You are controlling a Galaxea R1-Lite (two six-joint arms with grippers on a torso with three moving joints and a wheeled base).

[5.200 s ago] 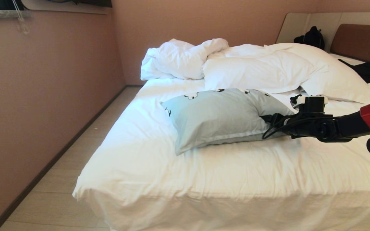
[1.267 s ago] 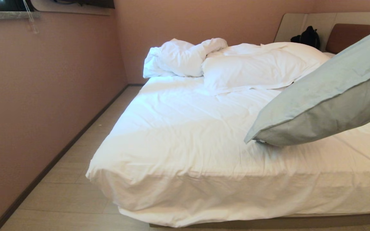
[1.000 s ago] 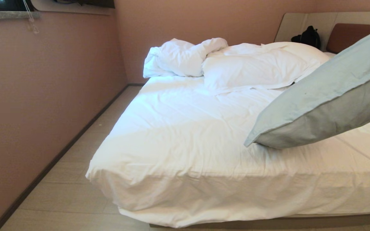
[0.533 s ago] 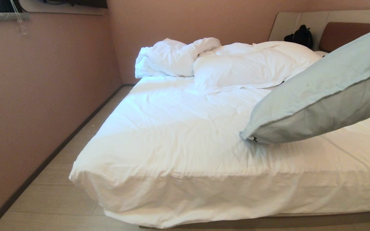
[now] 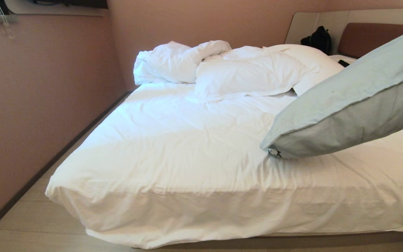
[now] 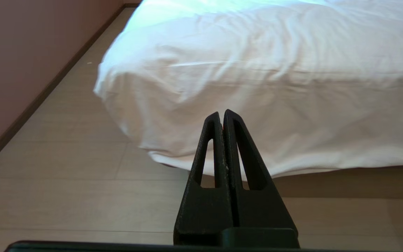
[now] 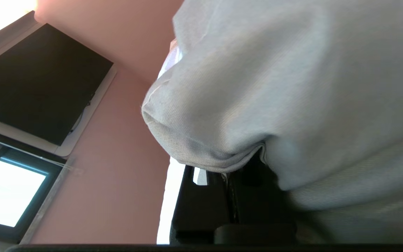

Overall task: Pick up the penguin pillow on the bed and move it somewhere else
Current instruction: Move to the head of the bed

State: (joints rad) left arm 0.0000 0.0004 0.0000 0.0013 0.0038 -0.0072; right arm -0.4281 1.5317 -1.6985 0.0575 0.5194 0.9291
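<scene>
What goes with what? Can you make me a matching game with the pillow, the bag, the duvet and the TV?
1. penguin pillow
2. bag
3. duvet
4. TV

a. black, by the headboard
b. dark screen on the pink wall
c. lifted, one corner low over the sheet
d. white, bunched at the bed's far end

Pairs: 1-c, 2-a, 3-d, 4-b

The penguin pillow (image 5: 355, 101) slants over the right side of the bed (image 5: 187, 147), its lower corner down at the sheet near the near edge. A heap of bedding (image 5: 243, 68) lies at the far end, a bag (image 5: 316, 37) behind it by the headboard (image 5: 362, 36). A wall (image 5: 40, 94) runs along the left.
</scene>
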